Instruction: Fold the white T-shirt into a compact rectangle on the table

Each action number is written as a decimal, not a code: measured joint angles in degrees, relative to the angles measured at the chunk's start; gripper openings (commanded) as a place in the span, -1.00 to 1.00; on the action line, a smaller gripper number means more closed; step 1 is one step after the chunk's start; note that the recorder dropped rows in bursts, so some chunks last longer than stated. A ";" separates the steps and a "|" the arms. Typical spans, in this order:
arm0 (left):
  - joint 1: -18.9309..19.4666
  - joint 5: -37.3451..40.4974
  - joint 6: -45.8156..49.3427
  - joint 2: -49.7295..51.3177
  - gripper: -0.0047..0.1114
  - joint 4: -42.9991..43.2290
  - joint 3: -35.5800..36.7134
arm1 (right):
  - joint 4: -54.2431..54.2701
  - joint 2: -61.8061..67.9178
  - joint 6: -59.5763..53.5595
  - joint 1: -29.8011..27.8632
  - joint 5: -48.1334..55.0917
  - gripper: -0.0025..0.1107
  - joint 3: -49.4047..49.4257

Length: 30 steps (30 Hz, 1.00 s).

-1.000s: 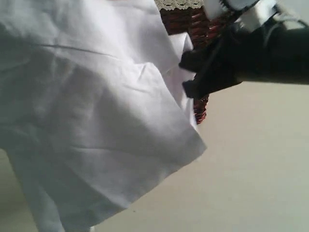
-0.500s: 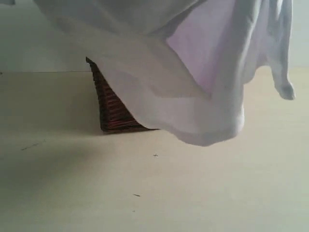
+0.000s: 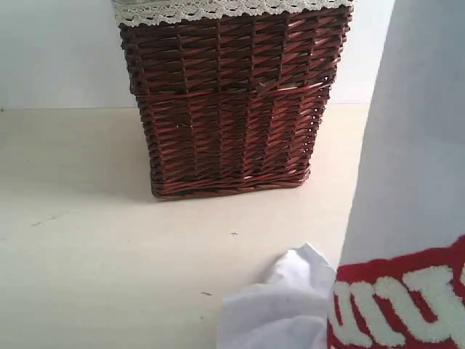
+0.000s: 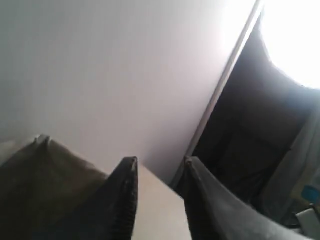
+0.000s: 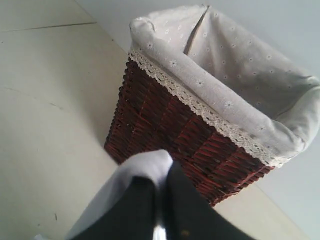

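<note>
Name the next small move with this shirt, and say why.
Probably lower the right gripper and lay the white T-shirt out on the table in front of the basket. It hangs pinched from that gripper alone, only its lower end crumpled on the table; the left gripper is open and empty.

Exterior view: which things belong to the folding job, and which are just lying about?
Job: white T-shirt; table; right gripper, shut on the shirt; left gripper, open and empty.
Lying about: wicker basket; its cloth liner.
</note>
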 measured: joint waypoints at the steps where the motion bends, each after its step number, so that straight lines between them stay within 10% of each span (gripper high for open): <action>1: -0.72 0.00 0.61 0.00 -0.31 3.29 3.93 | 0.10 1.64 0.28 0.00 0.00 -0.96 -0.08; 24: -3.37 -0.22 29.61 -16.91 -0.68 13.86 57.15 | -13.17 8.57 4.41 0.00 -7.11 -0.96 -0.08; 30: -13.25 -4.29 34.13 -20.93 -0.21 13.86 78.47 | -13.60 8.57 7.69 0.00 -8.25 -0.96 -0.08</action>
